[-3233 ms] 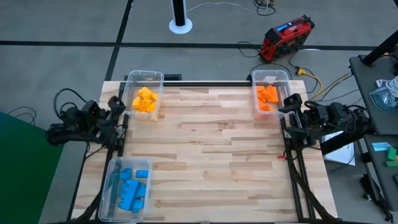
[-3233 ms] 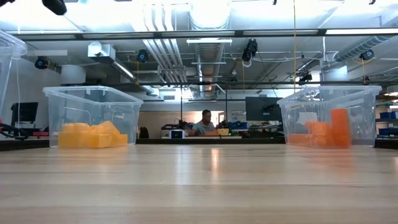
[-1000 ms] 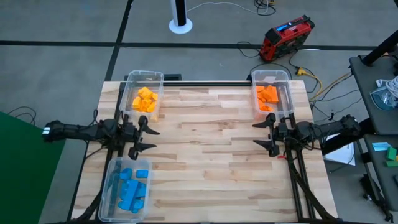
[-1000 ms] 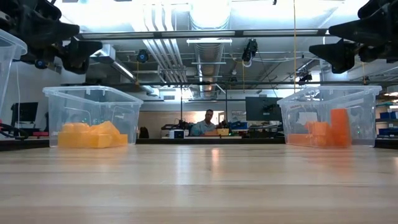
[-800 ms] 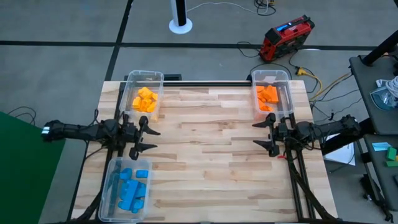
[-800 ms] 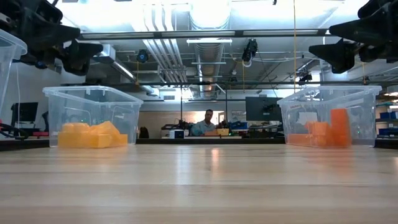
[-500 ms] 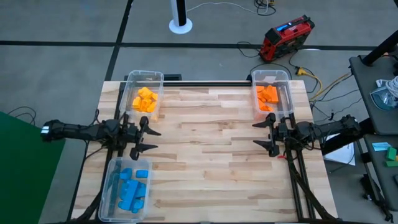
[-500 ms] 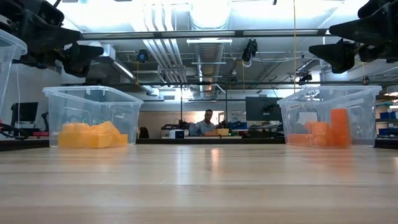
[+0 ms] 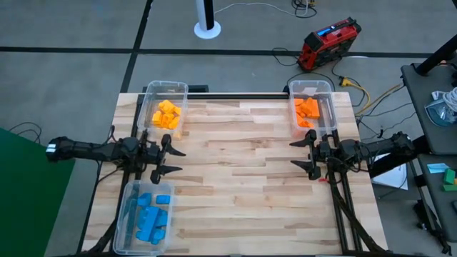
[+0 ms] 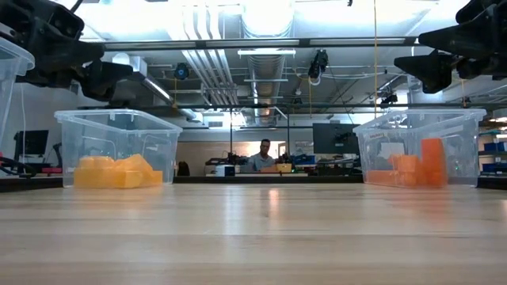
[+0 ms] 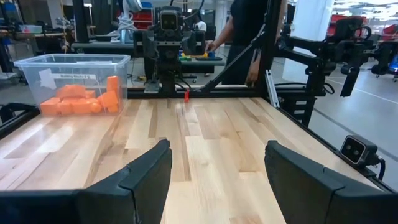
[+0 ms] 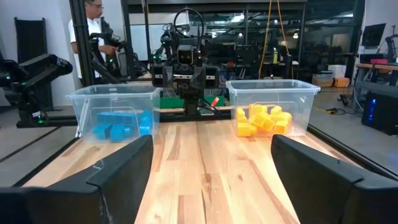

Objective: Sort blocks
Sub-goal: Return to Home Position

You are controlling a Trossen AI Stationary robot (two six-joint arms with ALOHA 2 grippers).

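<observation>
Both arms reach in over the table [image 9: 235, 185], left gripper [image 9: 176, 160] at its left edge, right gripper [image 9: 293, 155] at its right edge, fingers spread wide on both, while yellow blocks [image 9: 166, 114] sit binned at the far-left corner, orange blocks [image 9: 308, 110] far-right, blue blocks [image 9: 150, 217] near-left.

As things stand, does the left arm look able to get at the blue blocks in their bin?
Probably yes. The left end effector hangs open just beside the open-topped bin holding the blue blocks, and nothing stands between them.
</observation>
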